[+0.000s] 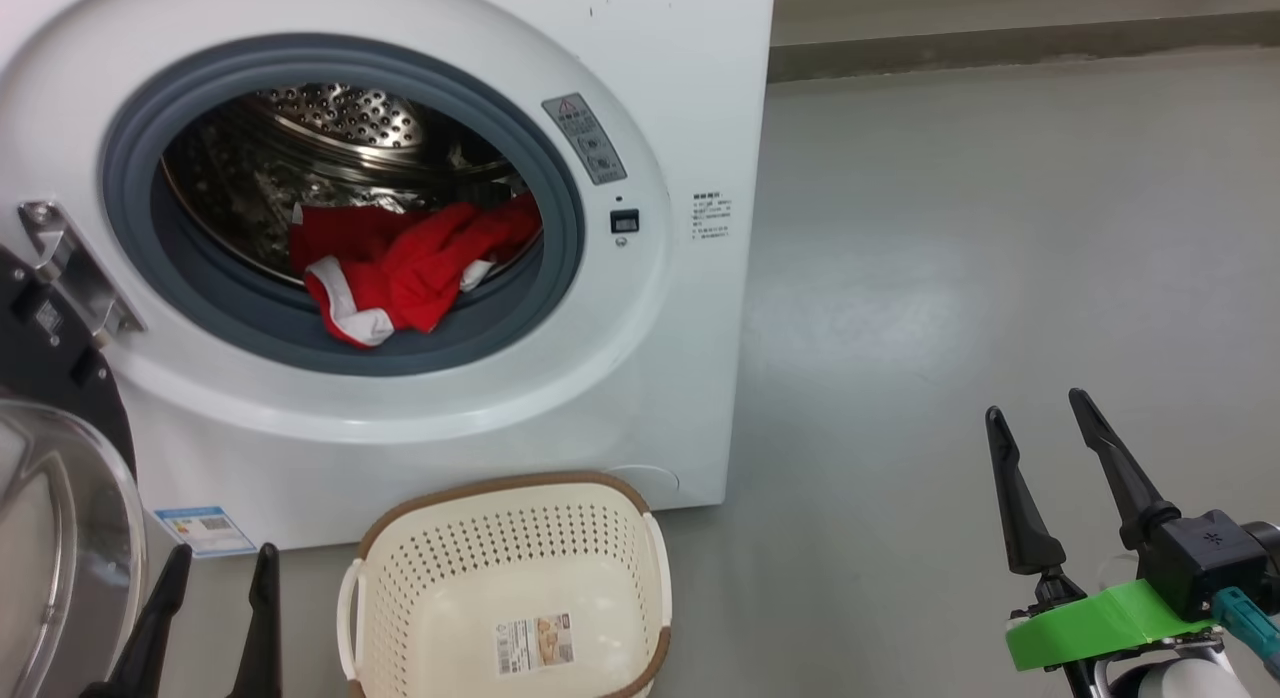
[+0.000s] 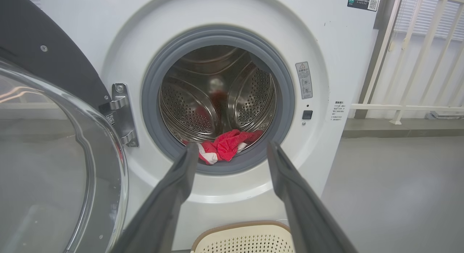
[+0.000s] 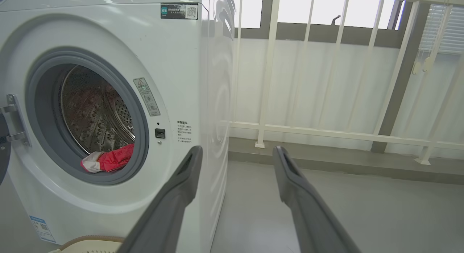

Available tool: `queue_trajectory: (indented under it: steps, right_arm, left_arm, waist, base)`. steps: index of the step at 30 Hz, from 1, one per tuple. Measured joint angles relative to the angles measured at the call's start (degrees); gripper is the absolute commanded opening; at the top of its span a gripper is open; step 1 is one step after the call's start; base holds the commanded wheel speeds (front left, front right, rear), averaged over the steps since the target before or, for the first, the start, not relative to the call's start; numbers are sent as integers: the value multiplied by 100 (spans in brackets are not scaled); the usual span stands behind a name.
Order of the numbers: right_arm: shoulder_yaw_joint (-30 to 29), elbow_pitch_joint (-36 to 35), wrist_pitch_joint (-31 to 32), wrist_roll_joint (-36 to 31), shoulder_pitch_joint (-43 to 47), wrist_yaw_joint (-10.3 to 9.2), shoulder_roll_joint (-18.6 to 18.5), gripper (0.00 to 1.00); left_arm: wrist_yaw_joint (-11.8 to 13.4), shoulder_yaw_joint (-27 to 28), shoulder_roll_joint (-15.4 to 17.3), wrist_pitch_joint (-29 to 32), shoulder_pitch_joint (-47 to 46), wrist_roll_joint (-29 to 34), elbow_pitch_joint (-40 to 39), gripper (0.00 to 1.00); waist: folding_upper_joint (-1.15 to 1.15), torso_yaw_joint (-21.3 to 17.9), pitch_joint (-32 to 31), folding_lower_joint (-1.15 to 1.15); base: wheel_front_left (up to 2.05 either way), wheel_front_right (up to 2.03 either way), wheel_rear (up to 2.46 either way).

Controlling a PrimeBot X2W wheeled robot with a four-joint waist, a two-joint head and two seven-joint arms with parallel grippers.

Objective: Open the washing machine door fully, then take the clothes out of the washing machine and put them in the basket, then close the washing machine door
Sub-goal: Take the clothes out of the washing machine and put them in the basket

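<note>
Grey floor (image 1: 950, 278), clothes (image 2: 226, 148) beyond left claw (image 2: 232, 147)

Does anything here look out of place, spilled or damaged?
Nothing looks damaged or spilled. The one untidy spot: the red clothes lie at the front of the drum, one white-trimmed corner drooping over the grey ring. The door stands open, and the basket sits upright and empty before the washing machine.

L tool (image 1: 222, 560) & R tool (image 1: 1036, 408) both low, fingers spread, pointing forward
</note>
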Motion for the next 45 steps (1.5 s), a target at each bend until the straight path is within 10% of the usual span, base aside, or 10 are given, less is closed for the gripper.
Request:
queue_trajectory:
  steps: [45]
  right_arm:
    - [197, -162, 0, 26, -470, 0, 0, 100]
  left_arm:
    - [-49, 68, -412, -1, -1597, 65, 277, 100]
  waist:
    - [0, 308, 955, 0]
  base:
    - [19, -19, 0]
